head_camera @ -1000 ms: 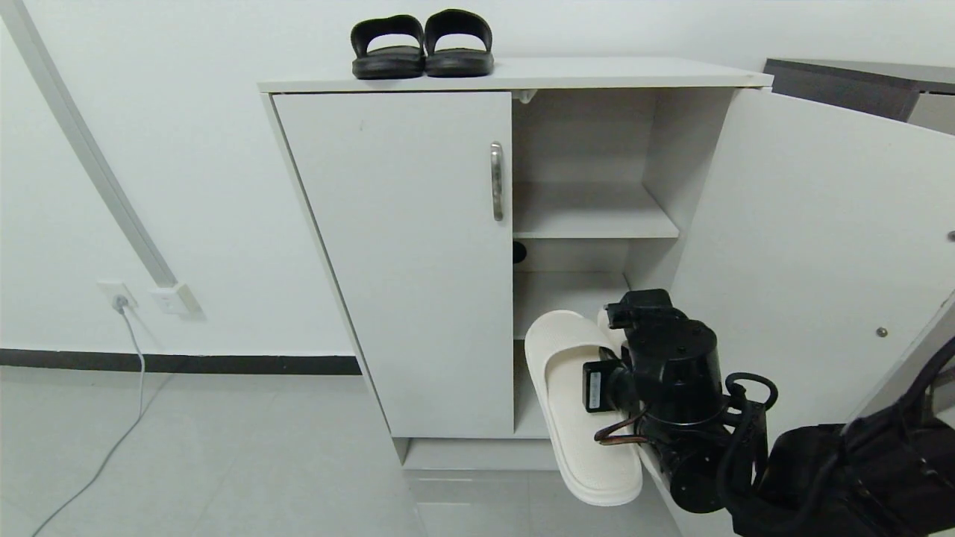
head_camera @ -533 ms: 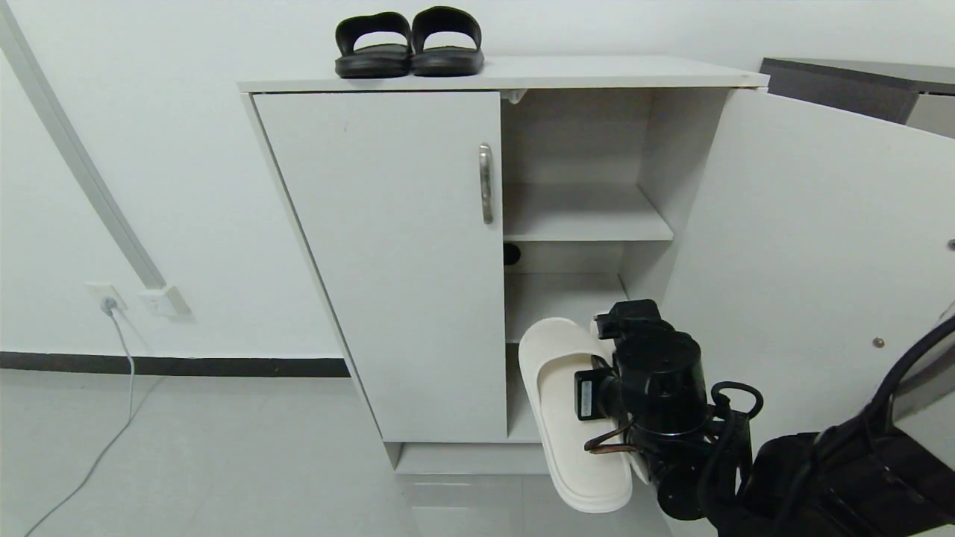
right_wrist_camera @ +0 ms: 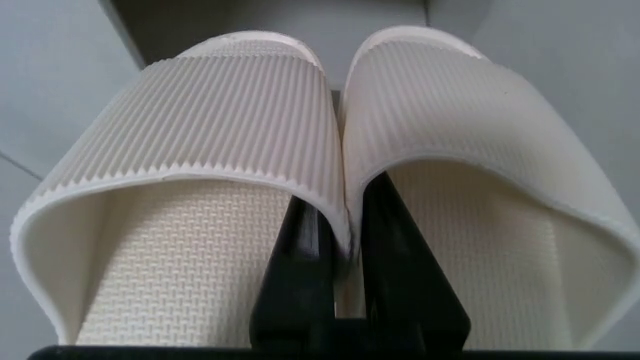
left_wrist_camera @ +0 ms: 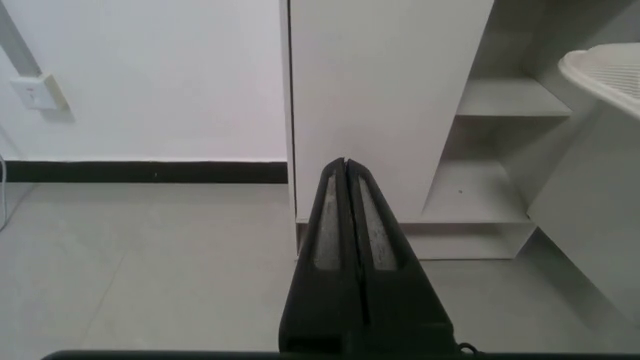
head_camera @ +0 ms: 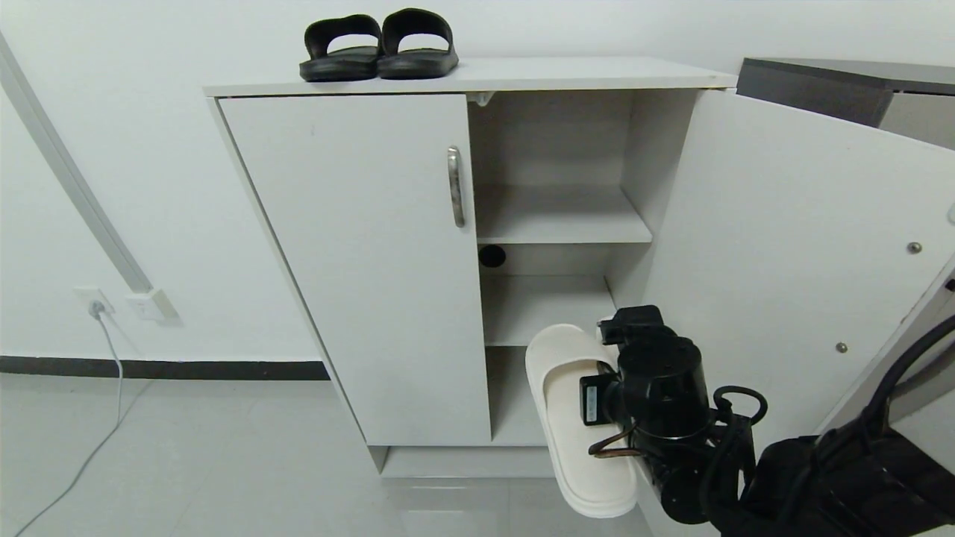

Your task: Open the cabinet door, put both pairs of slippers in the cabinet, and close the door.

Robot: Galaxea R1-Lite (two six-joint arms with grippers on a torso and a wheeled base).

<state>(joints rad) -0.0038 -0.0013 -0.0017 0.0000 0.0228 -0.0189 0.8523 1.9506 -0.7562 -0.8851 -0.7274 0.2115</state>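
Cabinet [head_camera: 567, 73], white, fills centre of frame: L door [head_camera: 358, 261] shut, R door [head_camera: 783, 246] swung wide at right, shelves [head_camera: 556, 216] exposed. White slippers [head_camera: 574, 418], 1 pair, lower centre-right, hang in front of the open bay at lower-shelf level, toes toward cabinet, not yet inside. Black slippers [head_camera: 379, 46], 1 pair, sit on cabinet top, upper left of centre. R gripper [right_wrist_camera: 340, 250] clenched on both white slippers' inner edges. L gripper [left_wrist_camera: 345, 230] pressed closed, nothing btwn fingers.
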